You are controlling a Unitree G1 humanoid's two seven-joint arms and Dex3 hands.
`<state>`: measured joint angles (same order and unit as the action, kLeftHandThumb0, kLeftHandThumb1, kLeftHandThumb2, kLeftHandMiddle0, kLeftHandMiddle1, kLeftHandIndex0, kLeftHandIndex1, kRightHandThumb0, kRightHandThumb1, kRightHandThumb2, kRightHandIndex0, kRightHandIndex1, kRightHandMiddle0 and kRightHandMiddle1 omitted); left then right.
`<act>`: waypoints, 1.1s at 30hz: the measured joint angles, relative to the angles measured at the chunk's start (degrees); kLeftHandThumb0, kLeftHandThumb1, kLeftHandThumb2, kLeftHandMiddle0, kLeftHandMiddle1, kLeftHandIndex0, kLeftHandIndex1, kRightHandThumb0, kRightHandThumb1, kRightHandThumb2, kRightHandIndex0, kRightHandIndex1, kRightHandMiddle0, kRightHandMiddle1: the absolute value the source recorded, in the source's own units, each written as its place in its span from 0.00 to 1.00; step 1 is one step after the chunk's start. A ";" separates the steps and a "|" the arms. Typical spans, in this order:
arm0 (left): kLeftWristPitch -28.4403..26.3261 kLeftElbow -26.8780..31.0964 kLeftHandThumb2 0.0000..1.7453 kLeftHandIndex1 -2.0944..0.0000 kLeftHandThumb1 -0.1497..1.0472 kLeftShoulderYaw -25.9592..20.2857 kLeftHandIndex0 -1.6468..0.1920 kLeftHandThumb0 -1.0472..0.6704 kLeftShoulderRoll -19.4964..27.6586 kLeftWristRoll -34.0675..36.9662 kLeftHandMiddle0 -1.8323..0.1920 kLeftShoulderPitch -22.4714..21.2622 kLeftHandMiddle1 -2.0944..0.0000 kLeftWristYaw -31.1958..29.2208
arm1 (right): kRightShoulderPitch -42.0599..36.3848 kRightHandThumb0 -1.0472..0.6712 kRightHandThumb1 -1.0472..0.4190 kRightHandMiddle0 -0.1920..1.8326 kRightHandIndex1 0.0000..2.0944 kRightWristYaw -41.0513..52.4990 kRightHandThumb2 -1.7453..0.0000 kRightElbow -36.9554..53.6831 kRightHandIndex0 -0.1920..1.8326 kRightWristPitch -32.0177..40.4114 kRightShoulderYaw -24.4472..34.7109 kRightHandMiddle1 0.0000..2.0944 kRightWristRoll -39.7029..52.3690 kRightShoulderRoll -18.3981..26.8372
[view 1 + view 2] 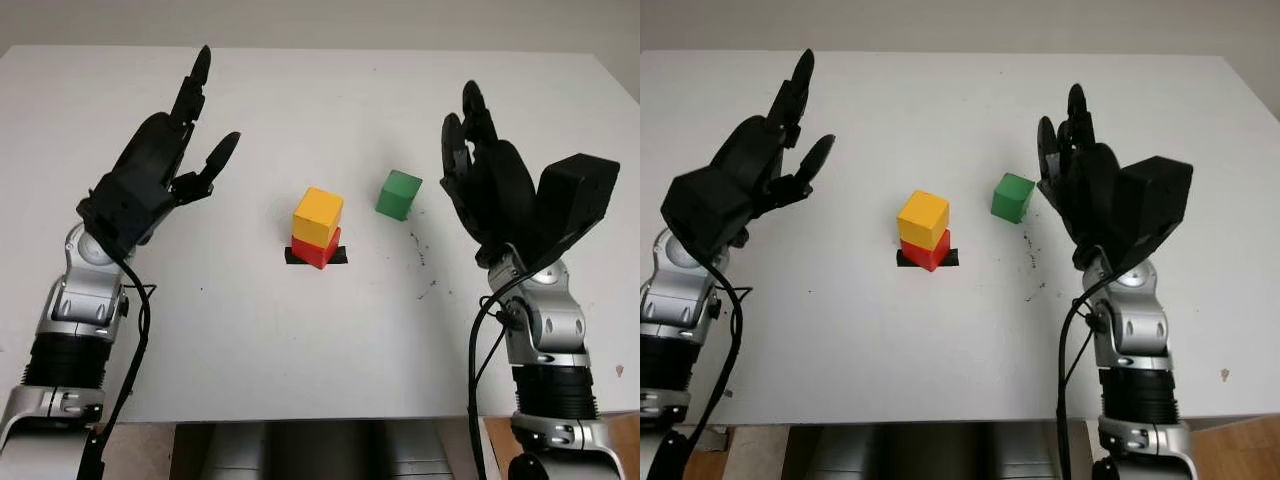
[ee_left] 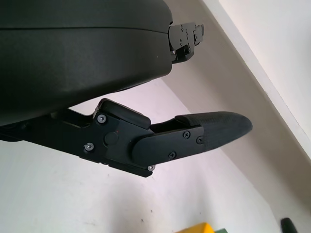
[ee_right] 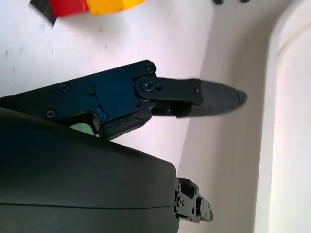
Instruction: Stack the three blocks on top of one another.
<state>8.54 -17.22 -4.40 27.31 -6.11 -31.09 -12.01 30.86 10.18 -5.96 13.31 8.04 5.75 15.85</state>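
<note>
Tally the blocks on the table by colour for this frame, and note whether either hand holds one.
Yellow block: 1, sitting on the red one
Red block: 1, on a black patch
Green block: 1, alone on the table
Total: 3 blocks
Left hand and right hand: both open above the table, holding nothing.

red block (image 1: 318, 251) mostly hidden under yellow block (image 1: 318, 216) | tape patch (image 1: 292, 256) partly covered
</note>
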 measured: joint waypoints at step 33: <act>-2.48 -2.38 0.34 0.97 1.00 -2.08 0.96 0.20 -1.52 0.41 0.93 6.58 0.73 6.06 | 31.05 0.25 0.19 0.25 0.05 -11.34 0.97 -39.17 0.19 -46.35 -36.70 0.06 -64.04 31.66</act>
<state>6.06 -19.60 -6.48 25.79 -5.70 -24.51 -5.95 61.91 -1.17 -45.13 -33.04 -28.66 -58.29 47.51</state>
